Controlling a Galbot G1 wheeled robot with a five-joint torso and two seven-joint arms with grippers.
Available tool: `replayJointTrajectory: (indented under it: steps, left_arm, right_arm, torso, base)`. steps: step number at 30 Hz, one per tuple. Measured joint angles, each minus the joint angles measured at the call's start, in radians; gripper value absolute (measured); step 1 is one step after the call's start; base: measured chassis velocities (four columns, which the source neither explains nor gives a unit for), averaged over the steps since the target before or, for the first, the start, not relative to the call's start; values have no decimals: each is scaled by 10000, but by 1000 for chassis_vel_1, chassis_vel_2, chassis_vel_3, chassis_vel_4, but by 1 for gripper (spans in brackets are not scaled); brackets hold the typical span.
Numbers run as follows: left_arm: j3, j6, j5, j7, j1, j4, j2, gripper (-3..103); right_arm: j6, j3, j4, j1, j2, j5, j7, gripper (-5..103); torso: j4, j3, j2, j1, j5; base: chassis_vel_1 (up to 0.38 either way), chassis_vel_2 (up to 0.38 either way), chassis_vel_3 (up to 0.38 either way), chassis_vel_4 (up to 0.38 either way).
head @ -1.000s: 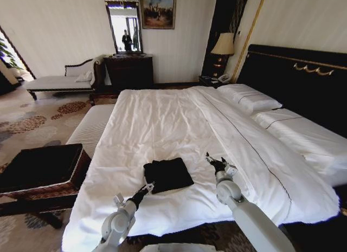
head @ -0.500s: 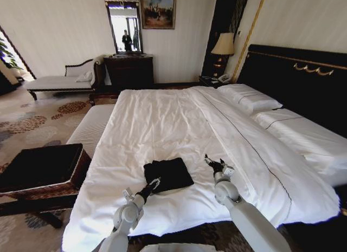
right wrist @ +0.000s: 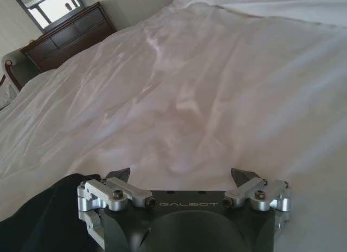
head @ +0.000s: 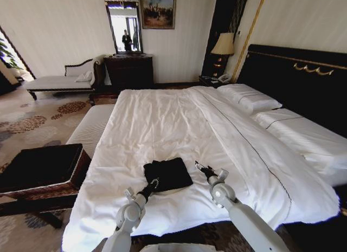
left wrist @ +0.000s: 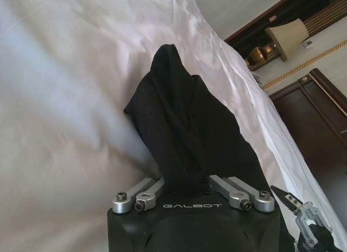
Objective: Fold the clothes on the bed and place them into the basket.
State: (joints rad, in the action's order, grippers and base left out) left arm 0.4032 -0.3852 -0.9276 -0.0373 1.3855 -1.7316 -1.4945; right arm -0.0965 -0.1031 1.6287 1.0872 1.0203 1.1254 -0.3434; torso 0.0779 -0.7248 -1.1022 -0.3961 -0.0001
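Note:
The clothes are one folded black shirt (head: 169, 172) (left wrist: 184, 122) (right wrist: 43, 214), lying near the foot of the white bed (head: 162, 116). My left gripper (head: 154, 182) (left wrist: 186, 181) is at the shirt's near left edge. Its finger links are drawn inward, with cloth bunched between them over the tips. My right gripper (head: 205, 169) (right wrist: 180, 173) hovers open just above the sheet, a short way right of the shirt, with nothing between its fingers. It also appears far off in the left wrist view (left wrist: 303, 219). The brown wicker basket (head: 40, 168), lined in black, stands on a low dark wooden table left of the bed.
A white upholstered bench (head: 92, 127) runs along the bed's left side, behind the basket. White pillows (head: 255, 100) lie against the tall black headboard (head: 303, 78) on the right. A dark dresser (head: 129, 70) with a mirror stands against the far wall. Patterned carpet lies to the left.
My left gripper has reached forward to the shirt's near edge and stopped there. My right gripper has moved left and down towards the shirt. The shirt stays put.

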Motion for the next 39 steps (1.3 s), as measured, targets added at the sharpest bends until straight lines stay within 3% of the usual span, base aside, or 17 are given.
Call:
replayJointTrajectory:
  steps: [10, 22, 31, 34, 37, 39]
  left_arm:
    - [81, 95, 58, -8, -7, -27, 72, 9]
    - [89, 127, 115, -6, -88, 6, 84, 9]
    - [122, 134, 124, 4, -54, -14, 64, 9]
    - [135, 154, 148, 5, -28, -43, 62, 9]
    - [144, 160, 157, 6, -6, -62, 61, 9]
    - [157, 168, 182, 7, 22, -83, 62, 9]
  right_arm:
    - [158, 298, -318, -83, 169, 1151, 1195, 100]
    - [875, 534, -70, 350, 98, 1090, 2821, 102]
    - [1075, 954, -178, 469, 81, 491, 3414, 75]
    - [1133, 1115, -194, 483, 114, 388, 3481, 58]
    - [1173, 1178, -194, 492, 140, 370, 3489, 52]
    - [1277, 1236, -186, 522, 159, 341, 3546, 42]
  torso:
    - [0, 0, 0, 0, -1]
    - [-1, 0, 0, 0, 1]
    - [-1, 0, 0, 1, 1]
    - [0, 0, 0, 0, 1]
    - [-1, 0, 0, 0, 1]
    - [0, 0, 0, 0, 1]
  base:
    - [0, 0, 0, 0]
    - [0, 0, 0, 0]
    - [0, 0, 0, 0]
    - [0, 0, 0, 0]
    - [0, 0, 0, 0]
    - [0, 0, 0, 0]
